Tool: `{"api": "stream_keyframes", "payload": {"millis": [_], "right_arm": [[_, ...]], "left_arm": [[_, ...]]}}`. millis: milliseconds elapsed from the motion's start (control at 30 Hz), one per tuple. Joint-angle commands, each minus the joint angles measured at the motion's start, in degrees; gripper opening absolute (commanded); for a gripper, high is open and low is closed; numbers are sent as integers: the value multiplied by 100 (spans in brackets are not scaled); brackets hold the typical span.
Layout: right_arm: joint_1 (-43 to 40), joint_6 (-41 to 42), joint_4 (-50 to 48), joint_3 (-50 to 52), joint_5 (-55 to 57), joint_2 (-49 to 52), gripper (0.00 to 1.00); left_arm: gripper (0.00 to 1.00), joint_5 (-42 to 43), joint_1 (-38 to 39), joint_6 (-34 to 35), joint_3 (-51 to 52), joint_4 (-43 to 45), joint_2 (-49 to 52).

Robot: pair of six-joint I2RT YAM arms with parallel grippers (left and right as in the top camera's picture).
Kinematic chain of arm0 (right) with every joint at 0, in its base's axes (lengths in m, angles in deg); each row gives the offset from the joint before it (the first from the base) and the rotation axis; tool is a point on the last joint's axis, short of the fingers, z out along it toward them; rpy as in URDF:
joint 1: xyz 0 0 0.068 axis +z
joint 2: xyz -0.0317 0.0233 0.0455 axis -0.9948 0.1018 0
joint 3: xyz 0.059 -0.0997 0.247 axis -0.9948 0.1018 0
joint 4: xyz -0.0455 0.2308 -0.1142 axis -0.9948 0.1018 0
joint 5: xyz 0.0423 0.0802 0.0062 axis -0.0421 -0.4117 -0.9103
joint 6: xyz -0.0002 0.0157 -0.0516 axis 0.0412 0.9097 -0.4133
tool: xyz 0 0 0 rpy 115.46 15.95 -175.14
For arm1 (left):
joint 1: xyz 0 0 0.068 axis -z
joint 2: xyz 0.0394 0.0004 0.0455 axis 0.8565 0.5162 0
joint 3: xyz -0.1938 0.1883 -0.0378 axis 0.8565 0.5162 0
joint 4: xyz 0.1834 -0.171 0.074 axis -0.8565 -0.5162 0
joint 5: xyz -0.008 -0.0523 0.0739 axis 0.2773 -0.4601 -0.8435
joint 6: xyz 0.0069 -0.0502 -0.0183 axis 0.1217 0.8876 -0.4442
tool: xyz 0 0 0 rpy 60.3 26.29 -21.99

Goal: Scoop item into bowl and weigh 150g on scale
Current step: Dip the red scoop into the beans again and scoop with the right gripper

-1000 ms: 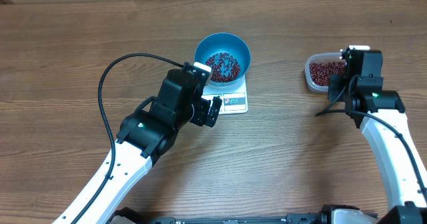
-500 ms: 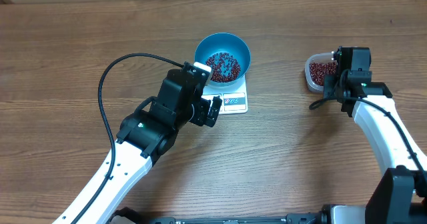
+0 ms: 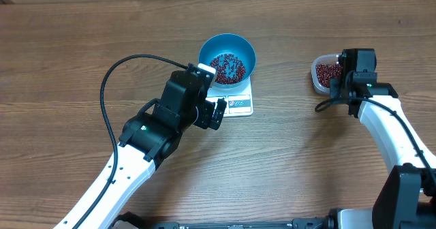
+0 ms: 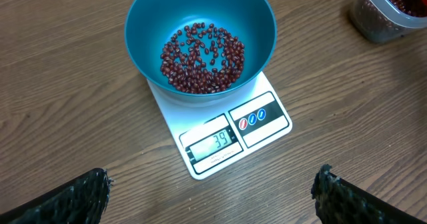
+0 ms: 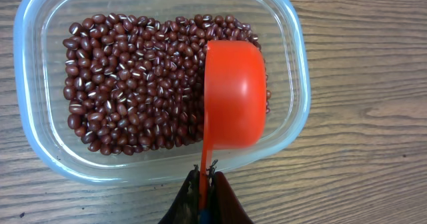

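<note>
The blue bowl [image 3: 227,50] stands on the white scale [image 3: 240,105] and holds a shallow layer of red-brown beans [image 4: 202,57]. The scale's display [image 4: 213,144] reads 39. My left gripper [image 4: 210,192] hovers open just in front of the scale with nothing between its fingers. My right gripper [image 5: 205,184] is shut on the thin handle of the red-orange scoop [image 5: 233,94]. The scoop's cup lies on its side over the right side of the clear tub [image 5: 293,64], which is partly full of beans [image 5: 133,84].
The clear tub [image 3: 324,74] sits on the wooden table well to the right of the scale, partly under my right wrist [image 3: 359,65]. The left arm's black cable [image 3: 109,75] loops over the table to the left.
My right arm has swung left and further over the tub, still gripping the scoop. The left arm, bowl and scale have not moved.
</note>
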Motion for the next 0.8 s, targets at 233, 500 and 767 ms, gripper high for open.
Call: {"api": "stream_keyframes", "payload": {"millis": [233, 500, 767], "right_arm": [[-22, -195, -83, -37, -719, 271, 4], [-22, -195, -179, -37, -791, 592, 4], [-22, -197, -332, -37, -1521, 595, 4]], "left_arm": [[100, 68, 0, -68, 7, 15, 24], [99, 68, 0, -68, 7, 15, 24], [100, 68, 0, -68, 7, 15, 24]]}}
